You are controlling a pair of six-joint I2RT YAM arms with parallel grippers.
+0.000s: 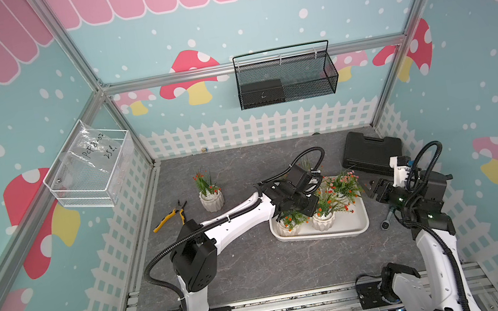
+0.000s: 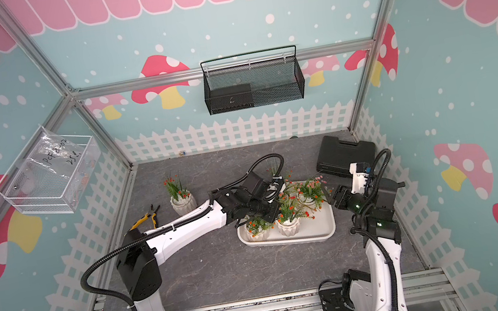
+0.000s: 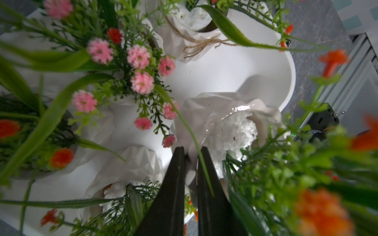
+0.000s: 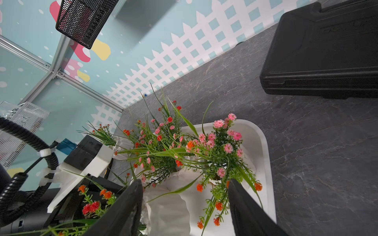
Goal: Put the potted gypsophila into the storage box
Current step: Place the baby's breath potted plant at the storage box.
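Left hand [image 3: 191, 151]: clenched on the held pot [image 3: 229, 122] at its rim, inside the storage box [image 1: 321, 237].
Release, judged: seat base flat, open fully, lift straight up.
Right hand [image 4: 185, 182]: released, empty, at box's 3 o'clock.
Stray pot [image 1: 211, 199]: on desk [image 1: 259, 273], box's 9 o'clock.

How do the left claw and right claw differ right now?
The left claw is shut on the rim of a small white ribbed pot of gypsophila; the right claw stands open, holding nothing. The left claw is down among the plants in the shallow white plastic storage box; the right claw hangs by the box's side, facing them. Both are black and two-fingered.
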